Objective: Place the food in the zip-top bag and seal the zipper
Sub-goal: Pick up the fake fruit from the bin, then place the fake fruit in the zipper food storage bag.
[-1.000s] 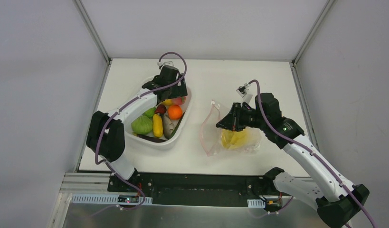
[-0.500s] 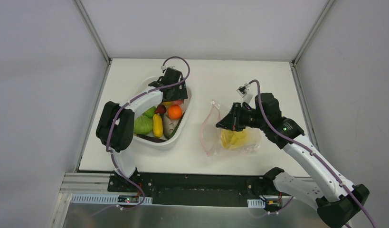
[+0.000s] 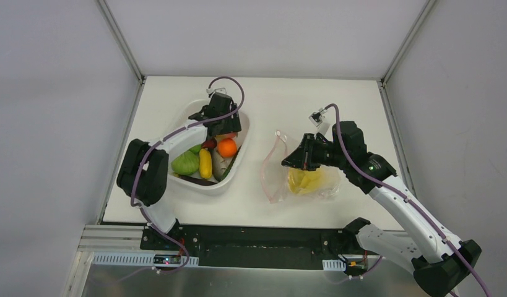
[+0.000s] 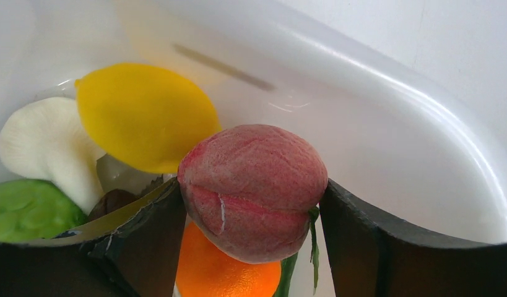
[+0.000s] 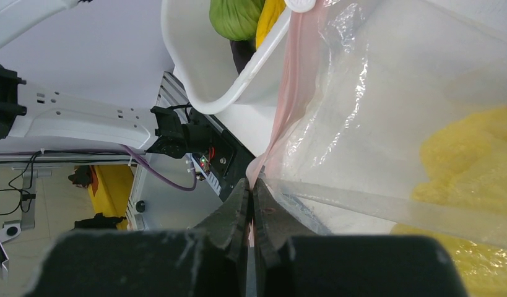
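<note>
Inside the white tub (image 3: 193,112), my left gripper (image 3: 223,126) has its fingers pressed on both sides of a pink-red peach-like fruit (image 4: 254,179). In the left wrist view the left gripper (image 4: 254,201) sits over an orange (image 4: 223,272), with a yellow lemon (image 4: 145,114) and a cream piece (image 4: 40,139) beside it. My right gripper (image 3: 295,159) is shut on the pink-red zipper (image 5: 293,80) of the zip-top bag (image 3: 277,179), holding its mouth lifted. In its wrist view the right gripper (image 5: 251,185) pinches the strip thin. Yellow food (image 3: 305,180) lies inside the bag.
More food fills the tub: a green piece (image 3: 185,163), a yellow one (image 3: 205,163) and the orange (image 3: 226,147). The tub wall (image 4: 393,124) curves close around the left fingers. The tub's rim (image 5: 251,74) stands just beside the bag's mouth.
My left gripper has moved down into the tub, sunk among the food, and its jaws have closed in on the pink-red fruit. The right arm and bag have not moved.
</note>
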Robot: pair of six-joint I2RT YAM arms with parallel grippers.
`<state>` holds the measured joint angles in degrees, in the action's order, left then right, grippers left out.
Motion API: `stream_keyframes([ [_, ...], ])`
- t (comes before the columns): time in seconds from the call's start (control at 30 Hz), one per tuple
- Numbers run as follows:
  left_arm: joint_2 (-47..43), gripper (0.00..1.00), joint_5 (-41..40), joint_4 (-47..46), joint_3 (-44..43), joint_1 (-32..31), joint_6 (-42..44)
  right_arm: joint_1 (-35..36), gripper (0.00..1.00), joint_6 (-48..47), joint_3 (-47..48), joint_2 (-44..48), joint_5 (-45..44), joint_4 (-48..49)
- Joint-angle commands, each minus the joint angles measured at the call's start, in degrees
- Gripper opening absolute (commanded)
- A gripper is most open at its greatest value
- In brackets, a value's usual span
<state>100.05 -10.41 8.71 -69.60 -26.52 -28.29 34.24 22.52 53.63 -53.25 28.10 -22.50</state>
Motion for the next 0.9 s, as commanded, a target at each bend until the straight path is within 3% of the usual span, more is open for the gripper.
stream_keyframes([
  [0.0,-9.34,0.4,0.03,-2.35,3.84,0.33,-0.22,0.05,0.05,0.99,-0.45,0.4,-0.87,1.84],
  [0.33,-23.15,0.36,0.97,-3.42,11.93,0.33,-1.75,0.04,0.05,2.17,-1.42,-0.2,-1.73,3.41],
  [0.87,-46.14,0.36,16.98,-8.4,22.47,-3.1,-8.17,0.06,0.05,6.97,-3.93,0.54,-7.55,9.35],
])
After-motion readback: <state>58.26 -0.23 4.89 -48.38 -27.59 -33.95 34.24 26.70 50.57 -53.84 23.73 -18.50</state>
